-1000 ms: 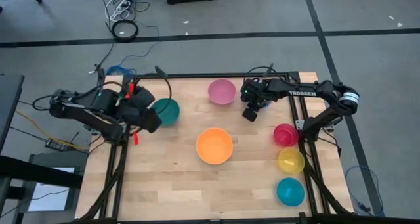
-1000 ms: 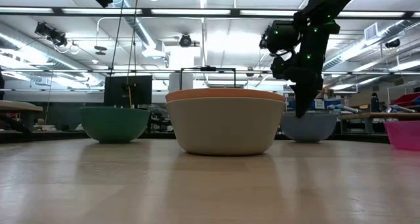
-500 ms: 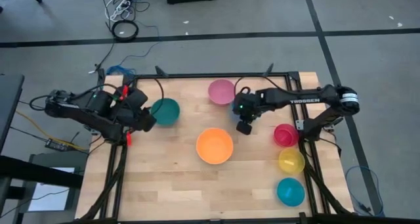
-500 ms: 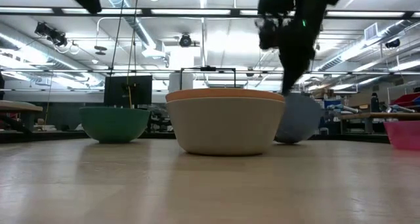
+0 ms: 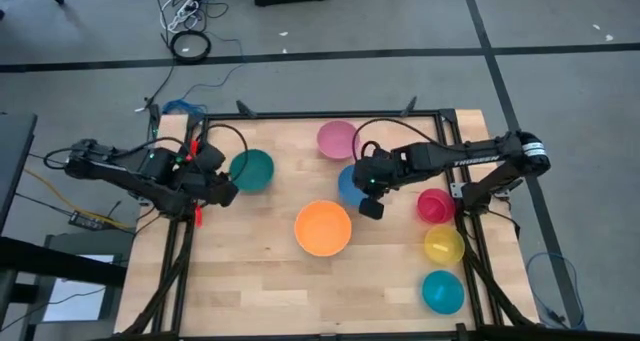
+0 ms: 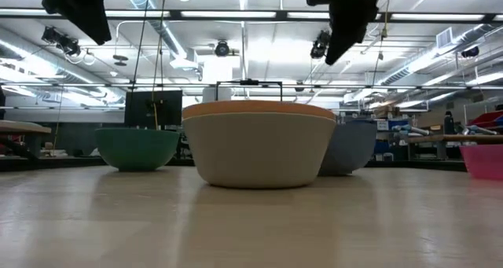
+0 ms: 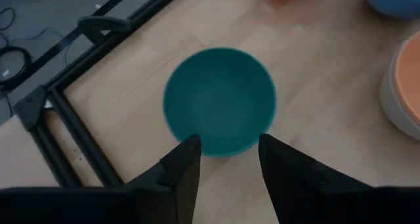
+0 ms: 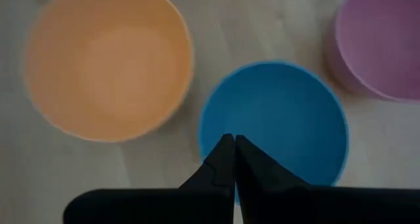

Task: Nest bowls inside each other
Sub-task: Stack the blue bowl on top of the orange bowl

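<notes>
The orange bowl (image 5: 323, 228) sits nested in the grey-white bowl (image 6: 255, 154) at the table's middle. The blue bowl (image 5: 349, 184) stands on its base right behind that stack, with the pink bowl (image 5: 338, 139) farther back. My right gripper (image 8: 231, 138) is shut and hangs above the blue bowl's near rim, well clear of it in the low view (image 6: 334, 52). My left gripper (image 7: 228, 140) is open and hovers high over the left rim of the dark green bowl (image 5: 251, 170). Magenta-red (image 5: 434, 206), yellow (image 5: 443, 246) and cyan (image 5: 441, 292) bowls line the right edge.
A black metal frame (image 5: 190, 241) borders the wooden table. Bare wood lies at the near left and between the stack and the right-hand row of bowls. The left arm stretches in from the left edge, the right arm from the far right corner.
My shut right gripper has swung from the far right toward the table's middle and risen. The blue bowl has slid with it, tipped on the way, and now stands level against the stack. The stack has slid a little toward the near edge. My left gripper has come lower.
</notes>
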Robot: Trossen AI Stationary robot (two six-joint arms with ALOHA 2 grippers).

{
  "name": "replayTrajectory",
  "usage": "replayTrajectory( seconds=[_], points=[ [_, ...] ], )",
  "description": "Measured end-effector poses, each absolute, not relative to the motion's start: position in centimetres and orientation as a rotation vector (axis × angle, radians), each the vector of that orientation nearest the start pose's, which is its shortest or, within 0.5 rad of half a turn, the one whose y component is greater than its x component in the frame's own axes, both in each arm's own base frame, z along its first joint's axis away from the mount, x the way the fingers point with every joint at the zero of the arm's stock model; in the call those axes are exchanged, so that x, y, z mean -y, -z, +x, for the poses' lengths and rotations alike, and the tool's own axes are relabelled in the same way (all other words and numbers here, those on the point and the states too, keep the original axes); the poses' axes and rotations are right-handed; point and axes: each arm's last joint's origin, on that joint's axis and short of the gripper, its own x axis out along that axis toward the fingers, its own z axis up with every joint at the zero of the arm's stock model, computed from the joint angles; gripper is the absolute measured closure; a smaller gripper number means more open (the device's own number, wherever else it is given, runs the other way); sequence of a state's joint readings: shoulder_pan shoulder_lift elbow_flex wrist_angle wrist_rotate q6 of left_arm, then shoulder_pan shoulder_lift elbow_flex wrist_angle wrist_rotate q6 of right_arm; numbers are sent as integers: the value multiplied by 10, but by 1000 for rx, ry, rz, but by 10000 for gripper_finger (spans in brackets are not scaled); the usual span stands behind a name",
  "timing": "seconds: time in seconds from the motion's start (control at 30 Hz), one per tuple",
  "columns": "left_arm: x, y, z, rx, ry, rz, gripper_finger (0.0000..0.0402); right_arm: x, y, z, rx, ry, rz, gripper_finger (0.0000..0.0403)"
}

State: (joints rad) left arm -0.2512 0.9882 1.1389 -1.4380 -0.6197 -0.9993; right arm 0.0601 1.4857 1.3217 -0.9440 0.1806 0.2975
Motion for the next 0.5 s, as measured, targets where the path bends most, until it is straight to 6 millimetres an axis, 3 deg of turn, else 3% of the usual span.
replayTrajectory(
  seconds=[0.13,0.37,0.5],
  points=[
    [17,-333,134,-867,-825,-329,239,-13,-286,289,-1129,224,181,381],
    [17,-333,135,-869,-813,-318,239,-13,-242,285,-1277,234,172,276],
    [17,-333,135,-862,-810,-320,239,-14,-223,290,-1323,228,168,240]
  ],
)
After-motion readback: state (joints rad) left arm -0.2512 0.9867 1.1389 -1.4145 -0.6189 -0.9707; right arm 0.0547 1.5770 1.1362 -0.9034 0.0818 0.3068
